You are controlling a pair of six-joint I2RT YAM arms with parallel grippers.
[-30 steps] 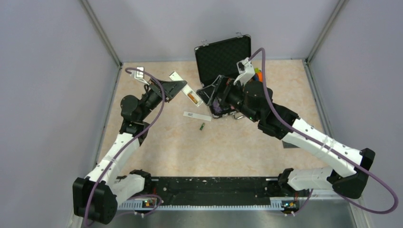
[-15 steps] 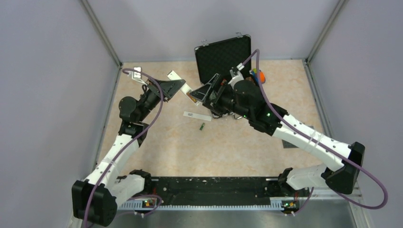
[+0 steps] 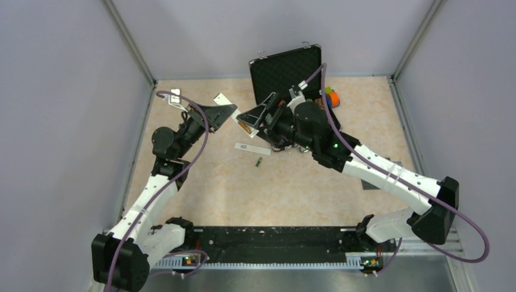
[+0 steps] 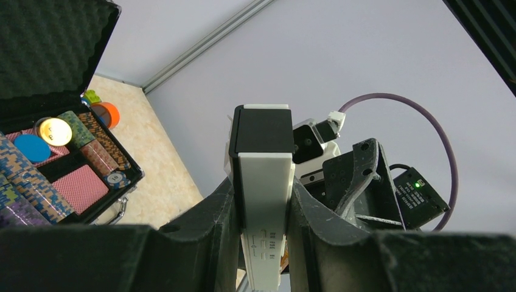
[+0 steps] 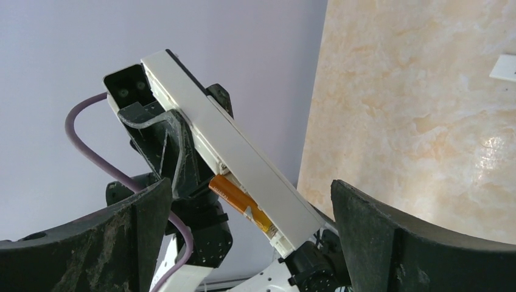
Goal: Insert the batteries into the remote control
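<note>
With the remote [image 5: 243, 155] clamped by the left end effector [image 4: 261, 207], its seated battery [image 5: 237, 201] could be dislodged by the wide-open right end effector [image 5: 249, 191].

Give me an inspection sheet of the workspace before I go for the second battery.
Surface: beige table, small parts near its middle.
Job's things: remote held off the table; orange battery in its open bay; green battery lying on the table.
Clutter: white strip near the green battery; open chip case at the back; orange-green toy by it.
Grippers: left gripper shut on the remote; right gripper empty, jaws open, facing the remote.
Cables: purple cable along each arm, off the parts.
Surroundings: grey walls on three sides.
</note>
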